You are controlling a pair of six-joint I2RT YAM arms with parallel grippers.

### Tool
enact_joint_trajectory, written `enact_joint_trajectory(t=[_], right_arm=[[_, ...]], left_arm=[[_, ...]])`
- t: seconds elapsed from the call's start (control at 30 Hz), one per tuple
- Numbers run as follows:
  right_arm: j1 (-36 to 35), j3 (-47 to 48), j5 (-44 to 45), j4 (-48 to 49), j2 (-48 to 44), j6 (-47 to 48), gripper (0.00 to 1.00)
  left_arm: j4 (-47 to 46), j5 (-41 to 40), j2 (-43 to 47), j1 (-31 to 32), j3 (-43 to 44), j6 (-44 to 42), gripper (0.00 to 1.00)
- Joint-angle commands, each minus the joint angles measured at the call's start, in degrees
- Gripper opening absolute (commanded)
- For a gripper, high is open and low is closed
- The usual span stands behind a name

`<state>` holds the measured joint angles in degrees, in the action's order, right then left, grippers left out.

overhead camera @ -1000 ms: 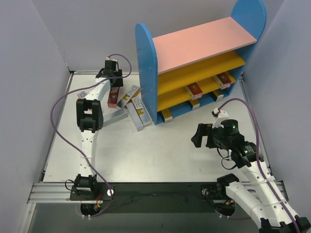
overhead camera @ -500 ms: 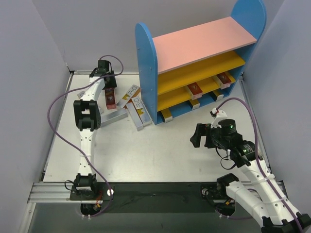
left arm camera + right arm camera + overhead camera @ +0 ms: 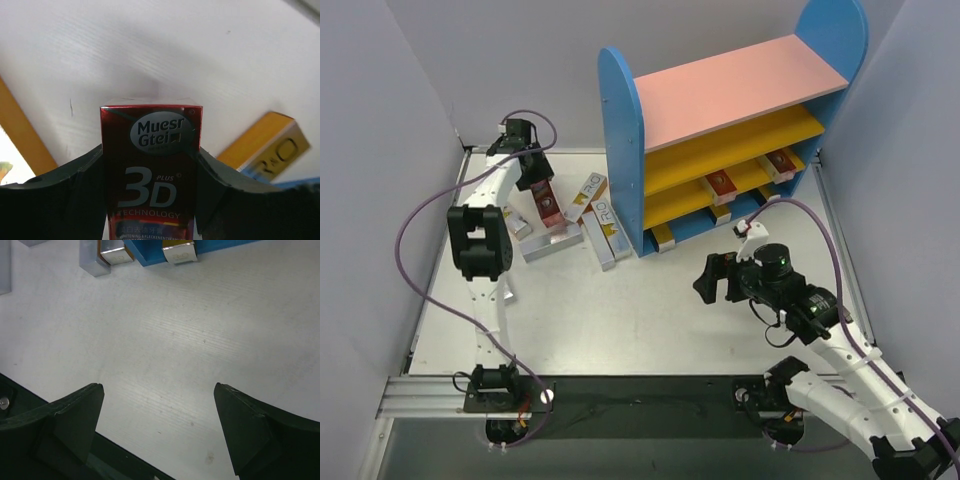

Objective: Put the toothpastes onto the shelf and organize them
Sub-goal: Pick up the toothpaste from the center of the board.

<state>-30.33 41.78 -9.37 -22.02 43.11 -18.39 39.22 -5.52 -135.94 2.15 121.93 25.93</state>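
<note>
My left gripper [image 3: 534, 178] is shut on a red toothpaste box [image 3: 549, 209] at the back left, its far end slanting down toward the pile. In the left wrist view the red box [image 3: 150, 165] fills the space between the fingers [image 3: 75, 185]. Several silver-grey toothpaste boxes [image 3: 601, 232] lie piled on the table beside the shelf's blue left panel [image 3: 623, 150]. The shelf has a pink top board [image 3: 740, 85]; red boxes [image 3: 723, 183] lie on a yellow board and silver ends [image 3: 663, 237] poke from the base. My right gripper [image 3: 708, 283] is open and empty over bare table [image 3: 157, 387].
The grey side walls close in left and right. The table's black front rail [image 3: 650, 395] runs along the near edge. In the right wrist view, silver box ends [image 3: 179, 253] and the shelf's blue base [image 3: 145, 255] sit at the top.
My left gripper has risen and swung slightly left with the red box, tilting it. My right gripper has shifted left over the table, still open.
</note>
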Motion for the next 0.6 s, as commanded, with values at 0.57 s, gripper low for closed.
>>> enact_joint_trajectory(t=[0.57], right_arm=[[-15.3, -4.1, 2.7, 46.7, 10.9, -14.6, 1.00]], left_arm=[[-6.0, -13.4, 55.4, 26.1, -42.7, 41.9, 0.36]])
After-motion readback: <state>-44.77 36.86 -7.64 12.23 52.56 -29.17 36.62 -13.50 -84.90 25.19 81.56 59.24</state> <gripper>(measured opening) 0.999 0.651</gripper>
